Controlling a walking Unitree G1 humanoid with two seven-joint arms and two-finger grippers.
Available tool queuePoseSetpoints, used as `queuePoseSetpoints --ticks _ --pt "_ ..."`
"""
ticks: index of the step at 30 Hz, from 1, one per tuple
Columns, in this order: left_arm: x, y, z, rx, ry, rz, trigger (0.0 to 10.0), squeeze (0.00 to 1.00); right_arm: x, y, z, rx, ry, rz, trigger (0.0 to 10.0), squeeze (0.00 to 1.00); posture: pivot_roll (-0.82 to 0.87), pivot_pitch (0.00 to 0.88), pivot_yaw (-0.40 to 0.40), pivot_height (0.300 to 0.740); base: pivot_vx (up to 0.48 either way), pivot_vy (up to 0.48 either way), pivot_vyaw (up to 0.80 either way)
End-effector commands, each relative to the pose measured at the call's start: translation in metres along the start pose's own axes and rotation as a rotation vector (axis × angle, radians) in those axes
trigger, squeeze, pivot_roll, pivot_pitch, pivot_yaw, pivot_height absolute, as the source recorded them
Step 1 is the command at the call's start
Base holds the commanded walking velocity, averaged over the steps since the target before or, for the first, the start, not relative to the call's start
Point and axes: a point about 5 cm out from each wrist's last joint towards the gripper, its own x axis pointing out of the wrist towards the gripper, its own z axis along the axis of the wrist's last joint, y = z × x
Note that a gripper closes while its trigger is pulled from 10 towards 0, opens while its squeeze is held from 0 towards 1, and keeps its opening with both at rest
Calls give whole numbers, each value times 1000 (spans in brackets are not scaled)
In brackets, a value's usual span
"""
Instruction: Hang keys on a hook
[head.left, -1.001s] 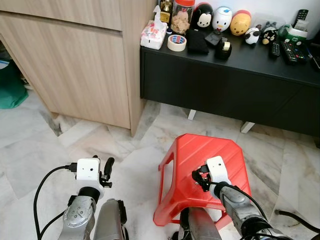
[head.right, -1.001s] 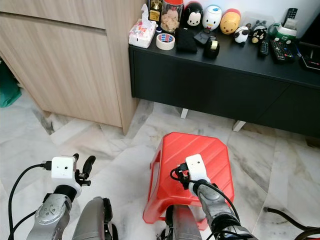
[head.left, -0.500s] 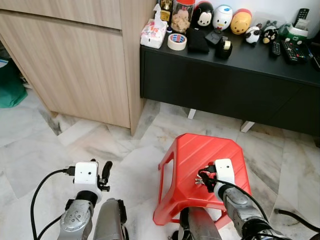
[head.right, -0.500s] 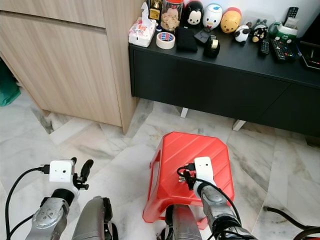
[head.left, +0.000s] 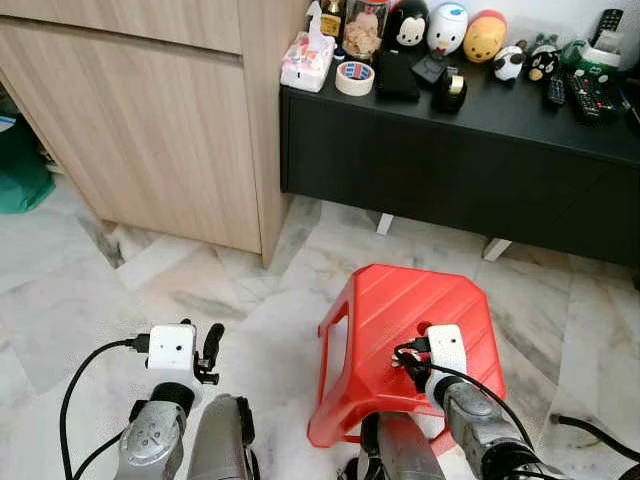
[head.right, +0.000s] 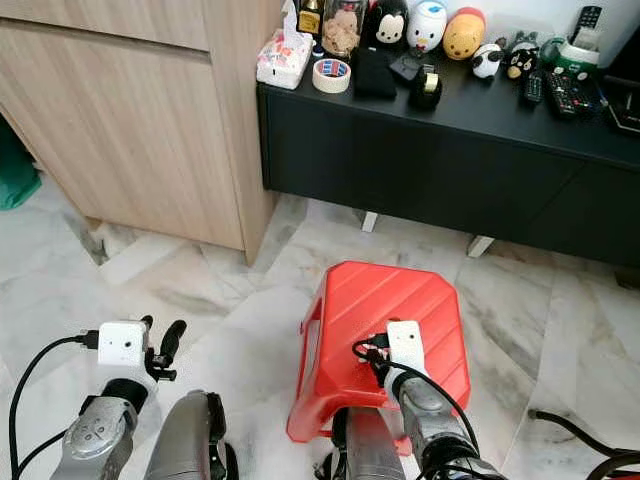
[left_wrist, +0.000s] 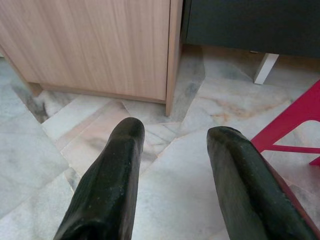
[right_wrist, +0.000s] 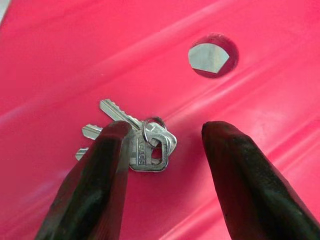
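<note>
A bunch of silver keys on a ring (right_wrist: 142, 142) lies flat on the top of a red plastic stool (head.left: 385, 310). My right gripper (right_wrist: 167, 165) is open and hangs low over the stool, its two black fingers (right_wrist: 240, 170) on either side of the keys, one finger partly covering them. In the left eye view the right wrist (head.left: 443, 350) sits over the near part of the stool seat. My left gripper (left_wrist: 172, 165) is open and holds nothing, above the marble floor to the left of the stool.
A black low cabinet (head.left: 470, 160) at the back carries tape, tissues, toy figures and remotes. A wooden cupboard (head.left: 150, 120) stands at the left. The stool top has a round hole (right_wrist: 210, 55) near the keys. Pale marble floor (head.left: 200, 290) lies around the stool.
My right gripper has come down and a little nearer on the stool seat. The left arm has dropped slightly. The camera has tilted down a little.
</note>
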Motion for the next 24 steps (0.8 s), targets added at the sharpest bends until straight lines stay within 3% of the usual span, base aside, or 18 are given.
queuePoseSetpoints --ticks 1,6,7,8,9,10,24 --pt "-3 -2 -1 6 6 -11 10000 0 -2 -7 -7 23 32 -28 10000 0 92 218 -113 607 0 0 0" --pt "-4 -2 -1 8 8 -14 10000 0 -1 -7 -4 35 23 -32 10000 0 94 223 -113 607 0 0 0" --pt "-4 -2 -1 10 9 -15 10000 0 -1 -6 -4 36 19 -28 6157 0 94 223 -113 607 0 0 0" --pt "-4 -2 -1 11 9 -15 10000 0 -1 -6 -3 37 19 -27 4157 0 95 224 -113 607 0 0 0" --pt "-4 -2 -1 12 9 -15 10000 0 -1 -6 -3 37 18 -27 4157 0 95 224 -113 607 0 0 0" --pt "-5 -2 -1 17 10 -16 10000 0 0 -5 -2 38 14 -22 0 0 97 224 -112 607 0 0 0" --pt "-6 -3 -2 38 19 -28 10000 0 0 5 -6 28 22 22 0 0 100 225 -109 607 0 0 0"
